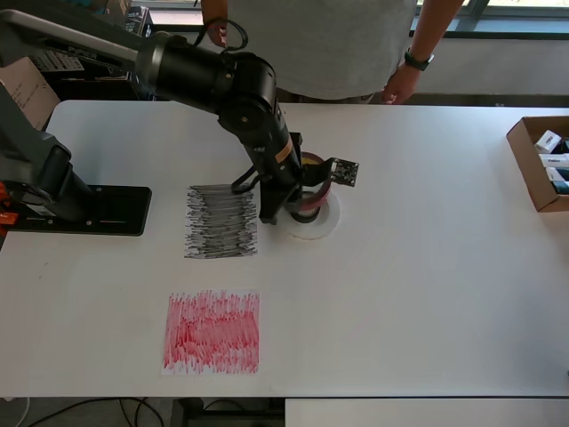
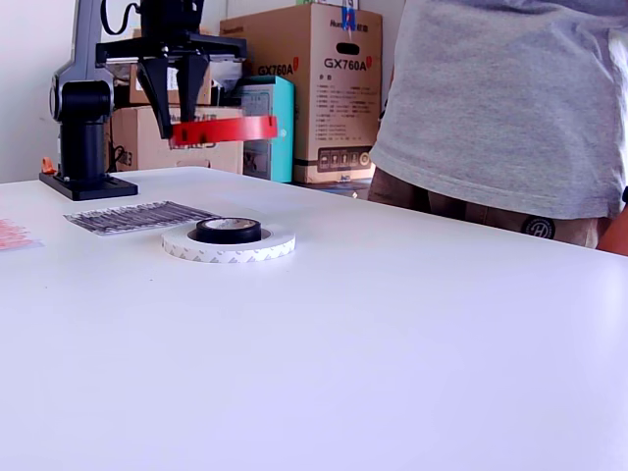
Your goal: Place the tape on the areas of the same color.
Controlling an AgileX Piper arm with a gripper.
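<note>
My gripper [image 2: 176, 120] is shut on the rim of the dark-red tape roll [image 2: 225, 130] and holds it level in the air. Directly below, the whitish tape roll [image 2: 229, 246] lies flat on the table with the small black tape roll [image 2: 228, 230] inside it. From overhead, the arm and the gripper [image 1: 293, 197] cover most of the red roll [image 1: 308, 207] and the whitish roll [image 1: 325, 228], and the black roll is partly hidden. The black scribbled area [image 1: 220, 221] lies just left of the rolls, and the red scribbled area [image 1: 212, 331] is nearer the front edge.
A person [image 1: 320, 44] stands at the table's far edge, one hand [image 1: 402, 84] near the tabletop. An open cardboard box [image 1: 533, 169] sits at the right edge in the overhead view. The arm's black base [image 1: 80, 209] is at the left. Cartons [image 2: 314, 88] stand behind the table.
</note>
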